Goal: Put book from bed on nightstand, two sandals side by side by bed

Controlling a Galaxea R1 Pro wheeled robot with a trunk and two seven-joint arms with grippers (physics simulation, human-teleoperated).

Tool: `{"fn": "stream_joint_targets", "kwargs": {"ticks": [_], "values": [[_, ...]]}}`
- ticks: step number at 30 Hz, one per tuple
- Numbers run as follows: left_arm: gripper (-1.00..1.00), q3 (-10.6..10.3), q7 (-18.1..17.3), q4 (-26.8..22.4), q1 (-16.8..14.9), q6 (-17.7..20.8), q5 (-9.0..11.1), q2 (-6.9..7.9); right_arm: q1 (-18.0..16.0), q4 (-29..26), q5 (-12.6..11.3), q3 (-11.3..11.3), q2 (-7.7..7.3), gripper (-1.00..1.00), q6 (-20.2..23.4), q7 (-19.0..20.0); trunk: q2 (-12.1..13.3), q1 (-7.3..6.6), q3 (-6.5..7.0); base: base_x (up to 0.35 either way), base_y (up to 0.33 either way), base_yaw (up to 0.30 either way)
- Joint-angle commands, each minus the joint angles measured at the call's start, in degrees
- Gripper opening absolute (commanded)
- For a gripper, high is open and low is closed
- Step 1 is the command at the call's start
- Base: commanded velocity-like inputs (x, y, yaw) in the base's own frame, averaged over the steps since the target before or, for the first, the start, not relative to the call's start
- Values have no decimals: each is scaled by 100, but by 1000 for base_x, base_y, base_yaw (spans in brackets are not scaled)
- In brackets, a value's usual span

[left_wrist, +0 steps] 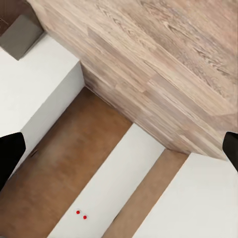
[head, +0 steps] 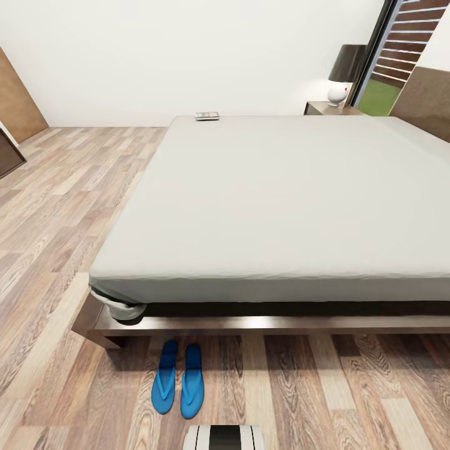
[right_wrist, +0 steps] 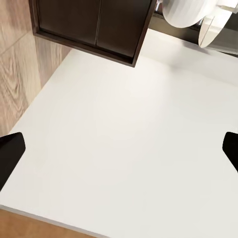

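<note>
Two sandals (head: 178, 387), one book (head: 207, 115), one bed (head: 275, 200), one nightstand (head: 328, 108), one lamp (head: 344, 75).

Dark cabinet (right_wrist: 91, 27) above white wall (right_wrist: 124, 144)

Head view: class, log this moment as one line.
book: far bed corner | sandals: paired on floor by bed | nightstand: beyond bed

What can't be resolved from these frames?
- Book: head view, too small and far for its cover to read.
- Nightstand: head view, front hidden behind the bed.
</note>
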Motion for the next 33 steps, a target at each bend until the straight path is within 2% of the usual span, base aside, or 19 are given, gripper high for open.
{"fn": "stream_joint_targets", "kwargs": {"ticks": [1, 4, 5, 7, 8, 12, 19, 28, 29, 32, 33], "values": [[100, -46, 220, -5, 136, -18, 58, -33, 0, -8, -16, 20, -1, 100, 60, -17, -1, -1, -4, 0, 0, 0], [100, -40, 1051, 3, 493, -156, 201, -114, 0, -8, -16, 21, 2, 100, 60, -14, -1, -1, -4, 0, 0, 0], [100, -40, 1051, 3, 493, -156, 201, -114, 0, -8, -16, 21, 2, 100, 60, -14, -1, -1, -4, 0, 0, 0], [100, -32, 1581, 9, 681, -225, 261, -156, 0, -8, -16, 23, 3, 100, 59, -13, -1, -1, -4, 0, 0, 0], [100, -32, 1581, 9, 681, -225, 261, -156, 0, -8, -16, 23, 3, 100, 59, -13, -1, -1, -4, 0, 0, 0], [100, -14, 2178, 20, 913, -272, 324, -208, 0, -8, -16, 24, 2, 100, 59, -12, -1, -1, -4, 0, 0, 0], [100, 1, 2485, 26, 1025, -261, 348, -254, 0, -9, -16, 25, -1, 100, 59, -11, -1, -1, -4, 0, 0, 0], [100, 14, 2574, 30, 1077, -282, 361, -324, 0, -9, -16, 25, -2, 100, 59, -11, -1, -1, -4, 0, 0, 0], [100, 16, 2568, 30, 1083, -278, 364, -352, 0, -9, -16, 25, -2, 100, 59, -11, -1, -1, -4, 0, 0, 0], [100, 21, 2514, 29, 1097, -261, 368, -568, 0, -12, -16, 22, -7, 100, 59, -11, -1, -1, -4, 0, 0, 0], [100, 21, 2514, 29, 1097, -261, 368, -568, 0, -12, -16, 22, -7, 100, 59, -11, -1, -1, -4, 0, 0, 0]]}}
